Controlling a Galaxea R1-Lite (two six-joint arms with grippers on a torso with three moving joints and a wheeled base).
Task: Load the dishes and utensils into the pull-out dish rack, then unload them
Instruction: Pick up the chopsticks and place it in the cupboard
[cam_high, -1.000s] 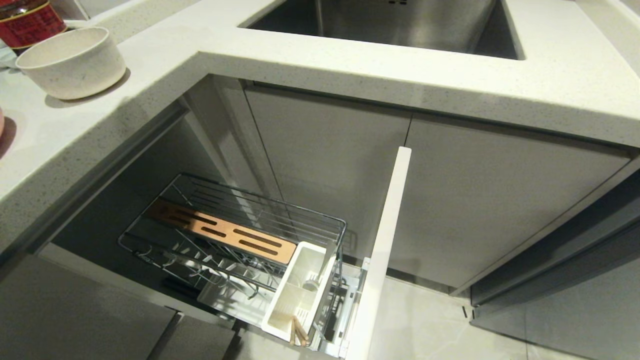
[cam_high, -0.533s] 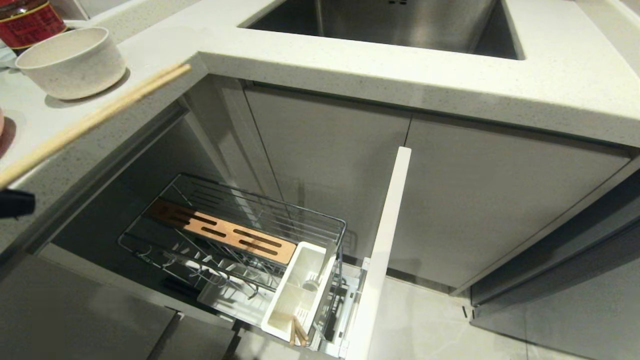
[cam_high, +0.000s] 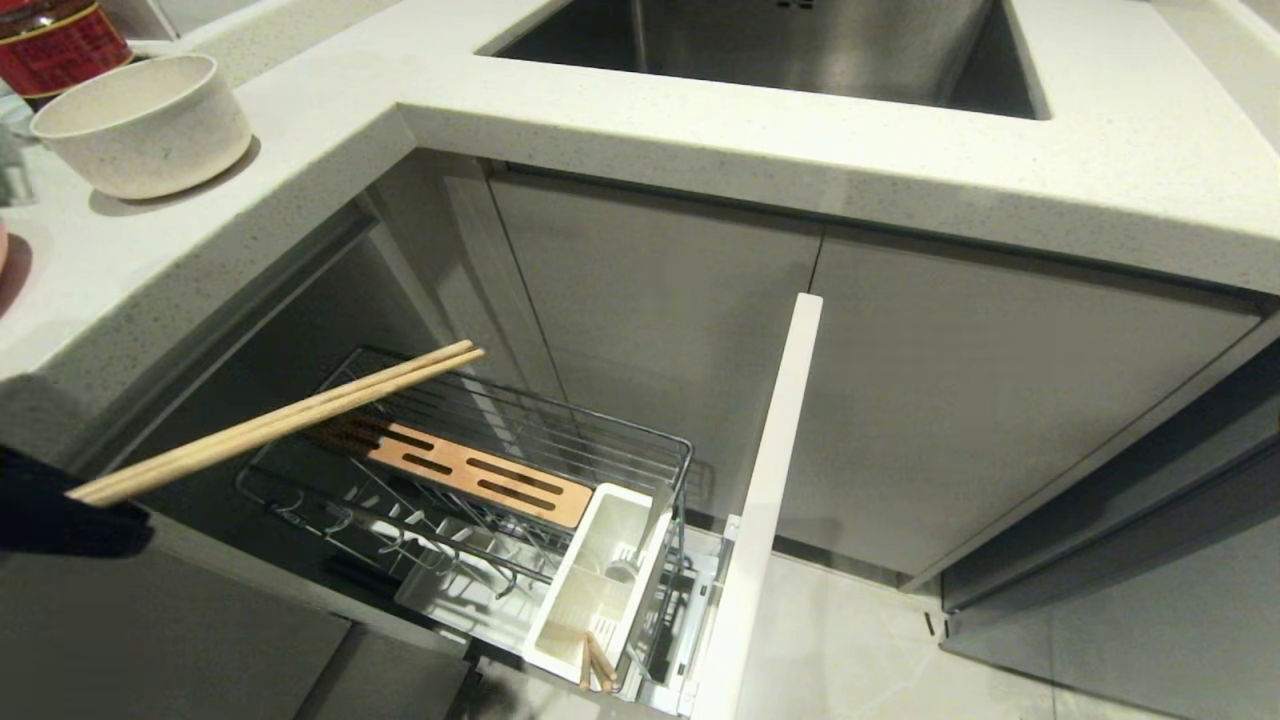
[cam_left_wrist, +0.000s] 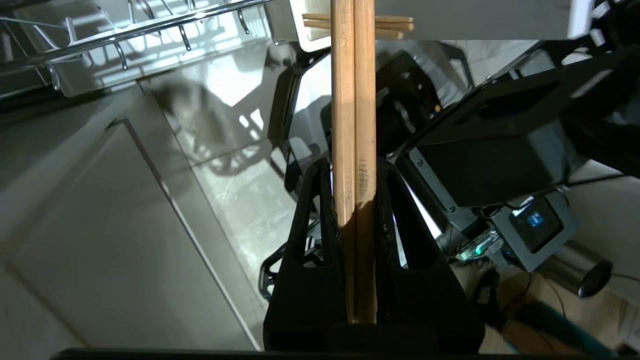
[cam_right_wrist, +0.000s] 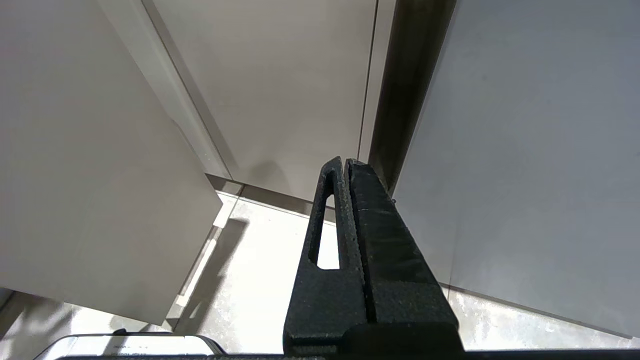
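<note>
My left gripper (cam_high: 70, 505) (cam_left_wrist: 354, 167) is at the left edge of the head view, shut on a pair of light wooden chopsticks (cam_high: 290, 420) (cam_left_wrist: 354, 100). They slant up and out over the back of the pull-out dish rack (cam_high: 620, 440), without touching it. The rack's white caddy (cam_high: 575, 620) (cam_left_wrist: 300, 30) holds a second pair of chopsticks (cam_high: 597, 665) (cam_left_wrist: 390, 22). The off-white speckled bowl (cam_high: 140, 120) stands on the counter at the far left. My right gripper (cam_right_wrist: 346, 162) hangs shut and empty near the floor, by the cabinet doors.
The rack's white front panel (cam_high: 770, 480) juts out to the right of the caddy. The counter's edge (cam_high: 700, 150) overhangs the rack, with the steel sink (cam_high: 800, 50) behind it. A red jar (cam_high: 55, 40) stands behind the bowl. The robot's dark base (cam_left_wrist: 500, 150) is below.
The chopsticks were out of view, then came in high over the counter's edge. Now they have sunk with my left gripper to just above the rack. The right arm kept still.
</note>
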